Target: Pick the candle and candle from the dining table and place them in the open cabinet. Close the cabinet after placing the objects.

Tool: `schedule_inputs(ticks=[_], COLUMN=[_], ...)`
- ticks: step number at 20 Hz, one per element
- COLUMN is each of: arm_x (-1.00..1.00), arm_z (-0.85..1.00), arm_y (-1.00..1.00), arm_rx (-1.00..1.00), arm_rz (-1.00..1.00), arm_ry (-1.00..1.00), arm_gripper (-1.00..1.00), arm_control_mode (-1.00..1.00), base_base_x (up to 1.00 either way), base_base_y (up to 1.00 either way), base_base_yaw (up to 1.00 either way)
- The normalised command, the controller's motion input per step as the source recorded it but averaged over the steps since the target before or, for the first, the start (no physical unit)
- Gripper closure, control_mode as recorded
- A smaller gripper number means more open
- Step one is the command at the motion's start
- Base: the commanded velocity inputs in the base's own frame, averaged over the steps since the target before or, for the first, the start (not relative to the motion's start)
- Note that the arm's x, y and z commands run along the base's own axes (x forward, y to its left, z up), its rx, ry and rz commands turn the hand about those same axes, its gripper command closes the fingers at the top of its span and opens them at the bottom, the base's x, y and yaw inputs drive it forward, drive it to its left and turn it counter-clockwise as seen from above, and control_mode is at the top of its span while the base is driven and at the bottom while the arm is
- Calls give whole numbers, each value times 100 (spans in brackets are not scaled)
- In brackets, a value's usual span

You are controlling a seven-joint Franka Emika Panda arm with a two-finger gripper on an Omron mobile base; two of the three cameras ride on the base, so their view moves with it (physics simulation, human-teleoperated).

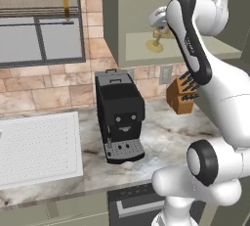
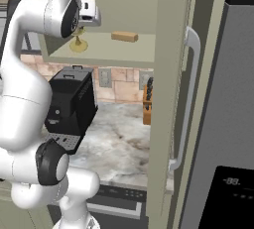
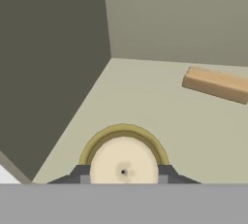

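Here the gripper (image 3: 123, 178) sits inside the cabinet (image 2: 129, 49), its two dark finger tips pressed against either side of the cream candle (image 3: 123, 162) at the bottom centre of the hand view, so it is clenched on the candle. Seen from straight above, the candle is a round cream disc with a small dark wick mark at its middle and the gold foot showing as a ring around it; its long axis runs away from the camera, down toward the shelf.

In the left base view the gold stem and round foot (image 1: 156, 45) stand upright at the upper middle of the frame, foot on or just above the shelf; I cannot tell which. In the right base view the same holder (image 2: 78, 44) appears at the upper left, below the hand.

A wooden block (image 2: 124, 36) lies flat on the shelf, apart from the candle, toward the right. The cabinet door (image 2: 168, 99) stands open, its bar handle (image 2: 188, 99) vertical. Below, a black coffee machine (image 1: 119, 115) and a knife block (image 1: 181, 95) stand on the marble counter (image 1: 161, 132).
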Motion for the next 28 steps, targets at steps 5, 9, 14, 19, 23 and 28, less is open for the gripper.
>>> schedule_inputs(ticks=[5,9,14,19,23,28], arm_x=[26,29,20,1,1,4], arm_z=[-7,-12,-6,0,-15,-28], arm_y=[0,0,0,0,0,0], arm_rx=[0,0,0,0,-1,-4], arm_rz=[0,0,0,0,0,0], arm_ry=[0,0,0,0,0,0], arm_gripper=[100,100,100,100,100,100], arm_control_mode=[-100,-100,-100,-100,-100,-100], base_base_x=[0,0,0,0,0,0], base_base_y=[0,0,0,0,0,0], base_base_yaw=[0,0,0,0,0,0])
